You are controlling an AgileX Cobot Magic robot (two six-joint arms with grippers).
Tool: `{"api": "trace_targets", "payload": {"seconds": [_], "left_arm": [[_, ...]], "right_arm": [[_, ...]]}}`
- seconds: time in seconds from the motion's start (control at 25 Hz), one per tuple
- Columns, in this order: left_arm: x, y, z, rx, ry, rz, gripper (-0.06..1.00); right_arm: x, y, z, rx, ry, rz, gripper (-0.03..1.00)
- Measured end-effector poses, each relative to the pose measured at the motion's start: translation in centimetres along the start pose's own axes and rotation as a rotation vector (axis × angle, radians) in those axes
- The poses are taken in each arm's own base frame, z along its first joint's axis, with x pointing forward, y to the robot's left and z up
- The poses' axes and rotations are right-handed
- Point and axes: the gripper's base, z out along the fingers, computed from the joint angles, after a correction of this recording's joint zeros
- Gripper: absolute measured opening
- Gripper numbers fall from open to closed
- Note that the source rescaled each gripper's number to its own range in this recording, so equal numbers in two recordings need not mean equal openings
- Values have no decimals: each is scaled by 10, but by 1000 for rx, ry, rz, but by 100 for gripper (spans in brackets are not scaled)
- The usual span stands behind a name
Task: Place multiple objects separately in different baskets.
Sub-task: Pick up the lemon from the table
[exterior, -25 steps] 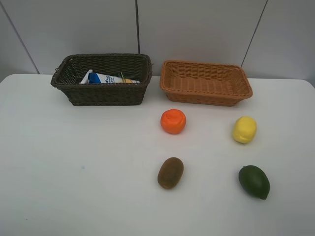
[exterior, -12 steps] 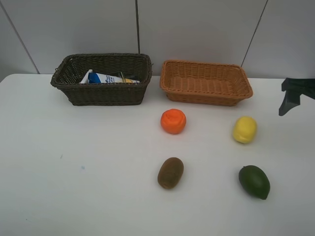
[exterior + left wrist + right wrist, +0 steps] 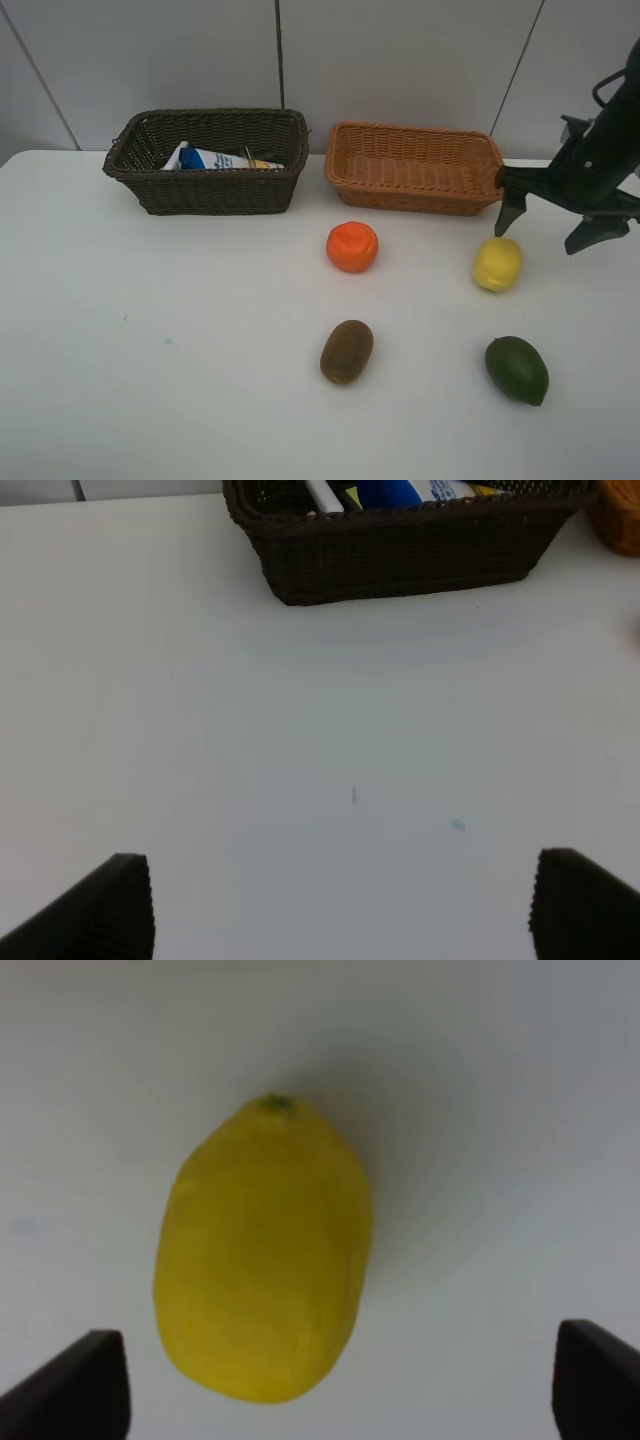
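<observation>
On the white table lie an orange (image 3: 352, 246), a lemon (image 3: 497, 264), a kiwi (image 3: 347, 351) and a dark green fruit (image 3: 517, 370). My right gripper (image 3: 544, 232) hangs open just right of and above the lemon. In the right wrist view the lemon (image 3: 262, 1255) lies ahead of the open right gripper (image 3: 335, 1390), untouched. The dark brown basket (image 3: 210, 195) holds a white blue-capped tube (image 3: 215, 159); its other contents are mostly hidden. The tan basket (image 3: 415, 200) looks empty. My left gripper (image 3: 345, 920) is open over bare table, facing the dark basket (image 3: 400, 555).
Both baskets stand side by side at the back of the table, near the tiled wall. The right arm's dark body (image 3: 600, 150) reaches in from the right edge, close to the tan basket's right end.
The right arm has come in from the right edge and moved left toward the lemon. The fruits and baskets have not moved.
</observation>
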Motion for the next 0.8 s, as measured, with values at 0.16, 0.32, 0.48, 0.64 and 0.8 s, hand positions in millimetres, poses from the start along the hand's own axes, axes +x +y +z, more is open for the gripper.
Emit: {"api": "trace_targets", "payload": {"seconds": [0.16,0.32,0.48,0.64,0.8], "left_arm": [[0,0,0,0,0,1,99],[0,0,0,0,0,1,99],[0,0,0,0,0,1,99],[0,0,0,0,0,1,99],[0,0,0,0,0,1,99]], "right_arm": [[-3,1,7,-3,-2,2,100],[-5,3,9,-24,-10,17,100],[-6,6,18,-54,3,26,100],[-8,8,29,-53,10,24,100],[-8,19,44,-53,8,-7,100]]}}
